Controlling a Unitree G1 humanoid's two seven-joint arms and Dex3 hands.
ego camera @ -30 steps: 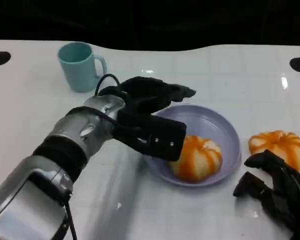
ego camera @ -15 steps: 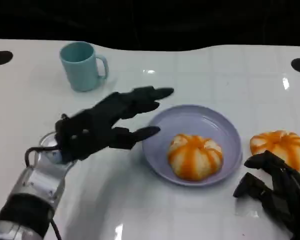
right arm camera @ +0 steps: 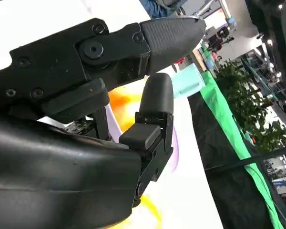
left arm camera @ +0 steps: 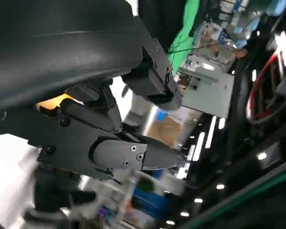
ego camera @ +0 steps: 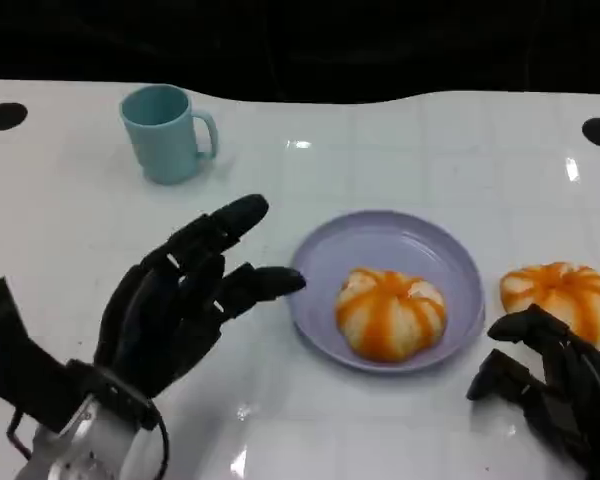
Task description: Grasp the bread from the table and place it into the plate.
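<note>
The right hand (ego camera: 550,395) rested near the table's (ego camera: 400,150) front right corner, fingers loosely apart, holding nothing. The loose bread (ego camera: 557,292) lay just beyond its fingertips, roundish with no long axis. The left hand (ego camera: 180,305), fingers spread and empty, hovered left of the plate (ego camera: 380,240), where another bread (ego camera: 390,312) sat; the right was plainly nearer.

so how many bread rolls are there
2: one bread roll sits in the plate, the other lies on the table beside the plate, by the right hand.
</note>
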